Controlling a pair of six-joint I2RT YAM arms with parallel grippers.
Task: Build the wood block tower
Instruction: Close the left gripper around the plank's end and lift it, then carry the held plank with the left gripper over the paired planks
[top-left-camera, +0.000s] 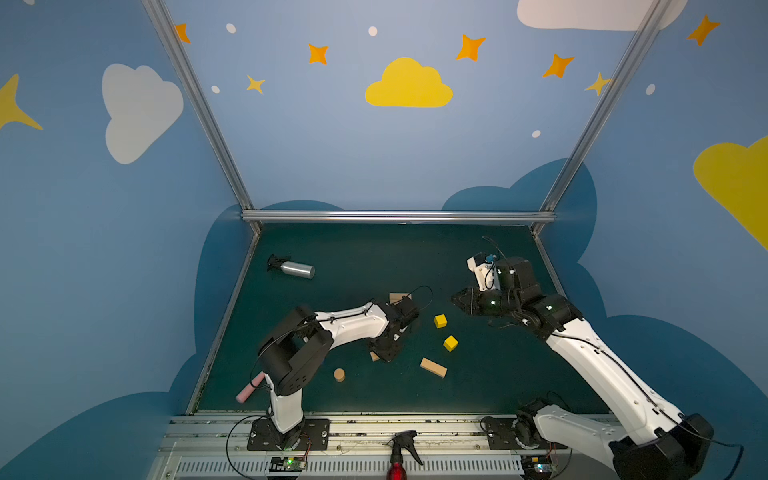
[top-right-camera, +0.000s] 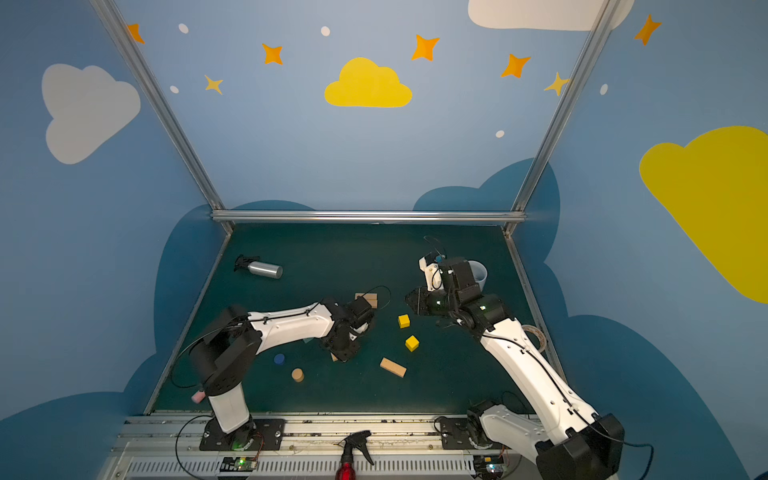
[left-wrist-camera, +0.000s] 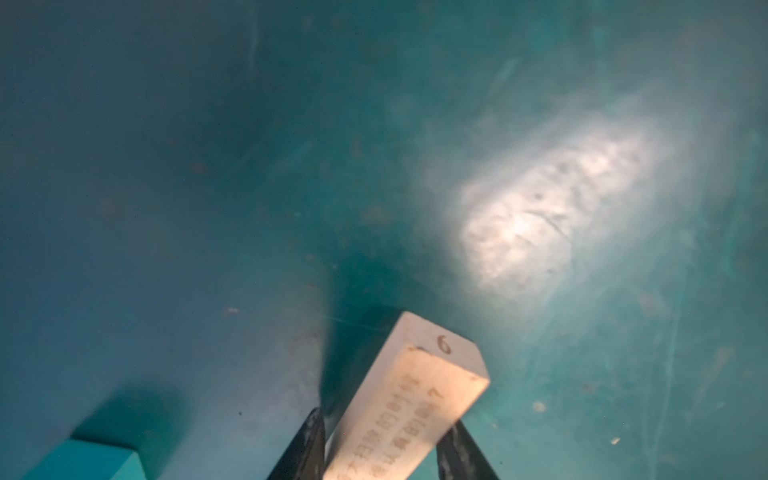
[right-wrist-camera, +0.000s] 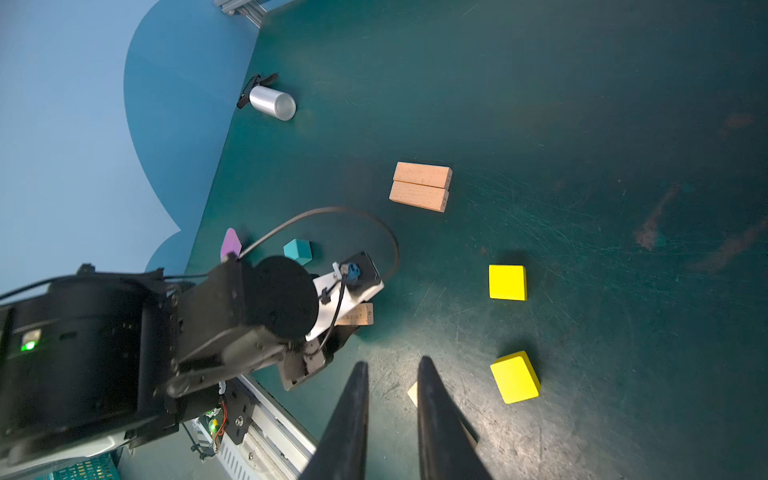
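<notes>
My left gripper (left-wrist-camera: 386, 417) is shut on a tan plank (left-wrist-camera: 415, 399) marked 6, low over the mat; both top views show it (top-left-camera: 384, 353) (top-right-camera: 343, 353). A teal cube (right-wrist-camera: 298, 250) sits close beside that arm. Two tan planks (top-left-camera: 399, 297) lie side by side just behind it. Two yellow cubes (top-left-camera: 440, 321) (top-left-camera: 450, 343) and a loose tan plank (top-left-camera: 433, 367) lie mid-table. A tan cylinder (top-left-camera: 339, 375) and a blue cylinder (top-right-camera: 279, 359) stand front left. My right gripper (right-wrist-camera: 393, 363) hovers right of the cubes (top-left-camera: 455, 299), narrowly open and holding nothing.
A silver spray bottle (top-left-camera: 296, 268) lies at the back left. A pale mug (top-right-camera: 478, 272) stands behind the right arm, with a tape roll (top-right-camera: 536, 334) by the right edge. A red spray bottle (top-left-camera: 401, 457) rests on the front rail, and a pink object (top-left-camera: 250, 387) sits front left.
</notes>
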